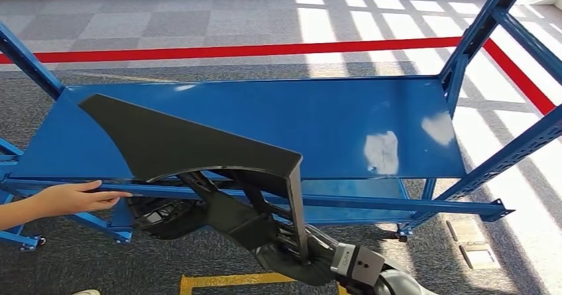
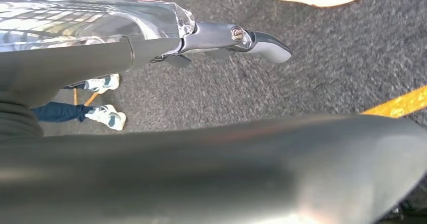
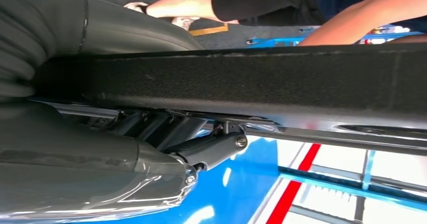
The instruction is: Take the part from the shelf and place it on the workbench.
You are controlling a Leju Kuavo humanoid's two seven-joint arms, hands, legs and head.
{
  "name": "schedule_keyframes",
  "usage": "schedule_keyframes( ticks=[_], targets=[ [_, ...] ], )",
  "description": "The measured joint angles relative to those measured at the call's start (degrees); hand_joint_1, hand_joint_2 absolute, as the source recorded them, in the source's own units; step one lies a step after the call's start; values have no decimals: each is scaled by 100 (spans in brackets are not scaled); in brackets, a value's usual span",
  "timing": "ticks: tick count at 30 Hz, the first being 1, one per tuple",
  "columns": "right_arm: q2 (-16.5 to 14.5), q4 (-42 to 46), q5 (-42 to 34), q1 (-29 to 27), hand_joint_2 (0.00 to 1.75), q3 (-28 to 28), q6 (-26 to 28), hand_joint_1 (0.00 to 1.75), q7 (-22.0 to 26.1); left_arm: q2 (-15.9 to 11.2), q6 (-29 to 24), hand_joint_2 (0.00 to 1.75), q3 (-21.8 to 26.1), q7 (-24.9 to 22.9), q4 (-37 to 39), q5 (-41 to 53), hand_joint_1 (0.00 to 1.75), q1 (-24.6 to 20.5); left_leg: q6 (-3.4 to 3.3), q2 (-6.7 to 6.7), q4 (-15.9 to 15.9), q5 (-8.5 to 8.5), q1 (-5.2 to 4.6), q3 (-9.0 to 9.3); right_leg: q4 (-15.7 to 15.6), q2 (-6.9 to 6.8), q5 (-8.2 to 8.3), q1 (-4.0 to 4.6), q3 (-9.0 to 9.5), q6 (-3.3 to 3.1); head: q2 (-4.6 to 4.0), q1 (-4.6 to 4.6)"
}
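The dark part (image 1: 179,142) (a broad curved panel with ribs underneath) lies tilted over the front edge of the blue shelf (image 1: 344,122), one end on the shelf surface. The right robot hand (image 1: 291,245) grasps it from below at its near corner; the right wrist view shows fingers (image 3: 211,148) pressed against the underside. A person's hand (image 1: 79,197) touches the blue front rail of the shelf. The left robot hand (image 2: 241,40) hangs over the carpet, holding nothing, fingers apart.
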State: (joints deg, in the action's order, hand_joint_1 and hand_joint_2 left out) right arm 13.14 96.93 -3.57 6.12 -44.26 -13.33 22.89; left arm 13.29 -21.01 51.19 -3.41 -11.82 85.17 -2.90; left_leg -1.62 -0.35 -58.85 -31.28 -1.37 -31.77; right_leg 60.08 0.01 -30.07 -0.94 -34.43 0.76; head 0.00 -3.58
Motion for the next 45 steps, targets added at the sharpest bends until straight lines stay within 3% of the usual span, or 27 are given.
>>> schedule_keyframes(
  ticks=[5, 10, 12, 14, 15, 16, 17, 19, 20, 22, 24, 26, 29, 30, 31, 32, 33, 35, 36, 40, 42, 44, 45],
  targets=[
    [-84, -101, 14, -19, 175, -24, 229, 175, 261, -104, -17, 0, -48, 103, 0, 119, 0, -14, -4, -1, -9, -4, -4, 0, -8, -1, 4, -7, 1, 5, 0, 0],
    [-72, -10, 250, -326, 175, -26, 643, 175, 344, -183, 64, 0, -253, 307, 0, 153, 0, -36, -120, 11, 94, 66, 5, 54, -4, -7, -14, -19, 17, 67, 0, 1],
    [-57, 45, 303, -438, 175, -27, 735, 175, 356, -188, 91, 0, -357, 341, 0, 155, 0, -52, -163, 33, 202, 132, 53, 111, 320, 2, -264, -9, -104, 83, 0, 3],
    [-44, 67, 338, -540, 175, -28, 804, 175, 360, -190, 125, 0, -462, 338, 0, 156, 0, -60, -172, 44, 206, 141, 65, 115, 984, 6, -625, -16, -387, 112, 0, 4],
    [-38, 70, 354, -592, 175, -25, 840, 175, 354, -190, 151, 0, -515, 318, 0, 156, 0, -57, -170, 46, 199, 140, 72, 113, 1263, 4, -725, -26, -504, 133, 0, 4],
    [-34, 73, 368, -645, 175, -20, 873, 175, 341, -190, 180, 0, -572, 291, 0, 156, 0, -53, -162, 48, 190, 135, 84, 111, 1375, 3, -720, -37, -540, 157, 0, 4],
    [-32, 79, 378, -695, 175, -13, 901, 175, 324, -190, 210, 0, -629, 266, 0, 156, 0, -48, -144, 46, 172, 123, 102, 109, 1261, 1, -605, -50, -470, 187, 0, 4],
    [-31, 109, 403, -777, 175, 3, 962, 175, 295, -191, 290, 0, -752, 226, 0, 156, 0, -42, -58, 38, 93, 67, 141, 97, 578, -1, -269, -85, -106, 249, 0, 5],
    [-33, 129, 416, -813, 175, 8, 992, 175, 287, -195, 325, 0, -813, 211, 0, 156, 0, -41, 0, 31, 27, 29, 144, 76, 280, 11, -164, -95, 41, 247, 0, 5],
    [-35, 171, 446, -900, 175, 16, 1049, 175, 277, -203, 383, 0, -948, 184, 0, 156, 0, -36, 87, 18, -60, -17, 130, 38, 77, 41, -150, -91, 129, 171, 0, -1],
    [-35, 207, 468, -976, 175, 24, 1083, 175, 270, -207, 400, 0, -1056, 183, 0, 156, 0, -31, 126, 12, -83, -24, 130, 24, 95, 48, -136, -82, 106, 76, 0, -7],
    [-36, 232, 485, -1000, 175, 32, 1098, 175, 265, -209, 389, 0, -1121, 216, 0, 155, 0, -30, 175, 13, -208, -161, 147, -24, 94, 28, -113, -90, 85, 14, 0, -8],
    [-42, 257, 507, -985, 175, 56, 1074, 175, 251, -210, 329, 0, -1182, 281, 0, 149, 0, -35, 249, 14, -1107, -732, 165, -384, 91, -14, -73, -92, 15, -62, 0, -9],
    [-45, 258, 510, -967, 175, 63, 1045, 175, 241, -210, 302, 0, -1189, 294, 0, 145, 0, -33, 258, 14, -1433, -870, 168, -506, 92, -26, -59, -88, -10, -80, 0, -9],
    [-51, 256, 509, -942, 175, 67, 1005, 175, 227, -210, 272, 0, -1190, 309, 0, 139, 0, -29, 256, 14, -1598, -906, 169, -548, 93, -34, -46, -85, -29, -91, 0, -9],
    [-60, 255, 504, -912, 175, 69, 962, 175, 213, -210, 242, 0, -1188, 332, 0, 133, 0, -27, 243, 13, -1535, -827, 168, -481, 93, -38, -35, -81, -40, -96, 0, -9],
    [-71, 253, 496, -876, 175, 70, 922, 175, 202, -210, 218, 0, -1187, 357, 0, 126, 0, -28, 219, 13, -1247, -658, 165, -306, 93, -38, -25, -79, -43, -93, 0, -9],
    [-104, 251, 478, -796, 175, 71, 857, 175, 192, -210, 187, 0, -1183, 403, 0, 119, 0, -39, 144, 13, -441, -318, 144, 132, 93, -38, -2, -71, -43, -68, 0, -9],
    [-120, 247, 469, -753, 175, 71, 829, 175, 192, -210, 180, 0, -1181, 419, 0, 117, 0, -47, 112, 13, -157, -233, 127, 272, 94, -38, 14, -70, -52, -41, 0, -9],
    [-174, 193, 423, -599, 175, 70, 753, 175, 188, -202, 135, 0, -1175, 480, 0, 107, 0, -41, 49, 20, 57, -174, 96, 304, 80, -36, 76, -84, -94, 106, 0, -7],
    [-184, 163, 399, -554, 175, 69, 733, 175, 186, -187, 103, 87, -1168, 549, 0, 99, 0, -38, -2, 35, 107, -103, 118, 281, 291, -28, -119, -80, -176, 144, 0, -5],
    [-188, 122, 385, -531, 175, 68, 723, 175, 186, -167, 61, 175, -1158, 635, 0, 90, 0, -34, -39, 54, 115, -68, 120, 243, 932, -20, -529, -73, -416, 158, 0, -4],
    [-187, 99, 382, -528, 175, 68, 721, 175, 188, -160, 33, 175, -1151, 663, 0, 83, 0, -27, -49, 63, 112, -60, 112, 228, 1287, -18, -693, -68, -540, 167, 0, -4]
  ],
)
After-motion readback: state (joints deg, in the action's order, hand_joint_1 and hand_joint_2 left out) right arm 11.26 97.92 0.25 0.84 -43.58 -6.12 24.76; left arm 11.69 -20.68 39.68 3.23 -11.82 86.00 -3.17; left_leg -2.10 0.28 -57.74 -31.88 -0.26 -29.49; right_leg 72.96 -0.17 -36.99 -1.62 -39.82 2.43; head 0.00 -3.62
